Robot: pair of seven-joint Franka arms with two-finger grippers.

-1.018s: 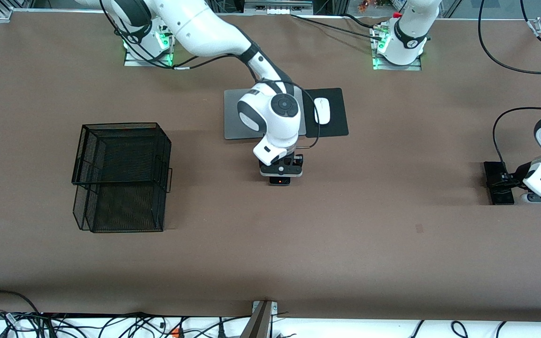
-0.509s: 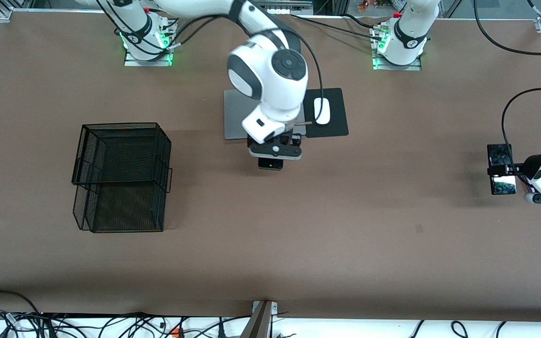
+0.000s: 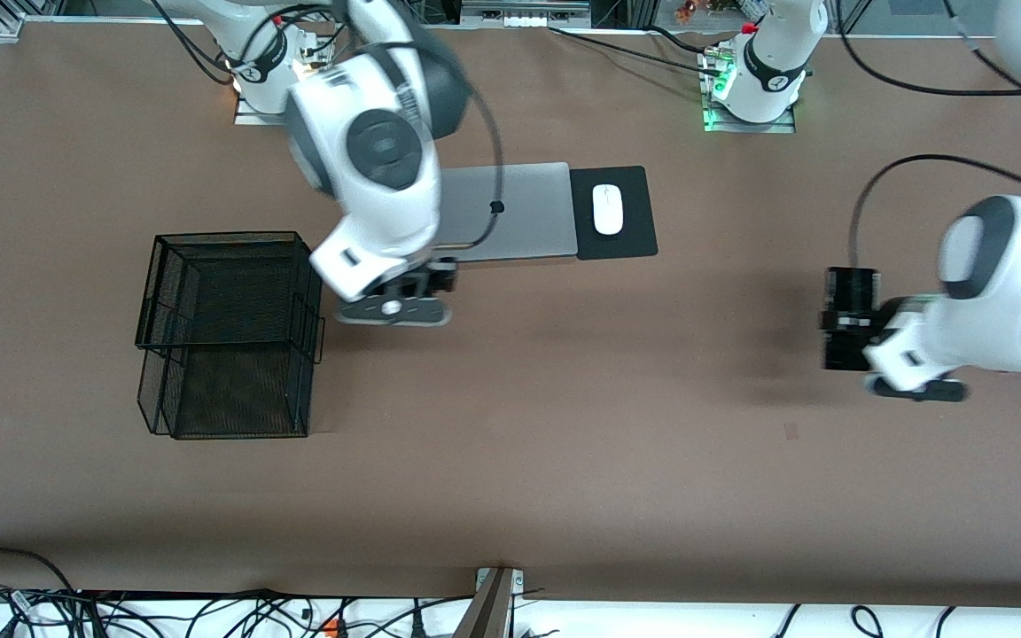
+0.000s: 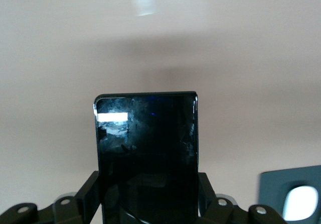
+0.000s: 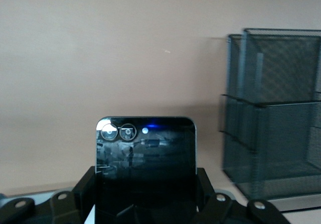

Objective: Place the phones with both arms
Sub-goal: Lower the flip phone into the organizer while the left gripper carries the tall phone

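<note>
step: carrying phones | my right claw (image 5: 145, 204) clamped on flip phone (image 5: 145, 153), airborne beside mesh basket (image 3: 227, 332) | my left claw (image 4: 148, 209) clamped on slab phone (image 3: 847, 319), above worktop (image 3: 564, 443) | next: probably lower each into basket

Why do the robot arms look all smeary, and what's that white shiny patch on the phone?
Front view: the right arm and left arm are smeared by motion blur, while the laptop stays sharp. Left wrist view: the white patch is glare on the slab phone. Right wrist view: the flip phone mirrors the room.
</note>
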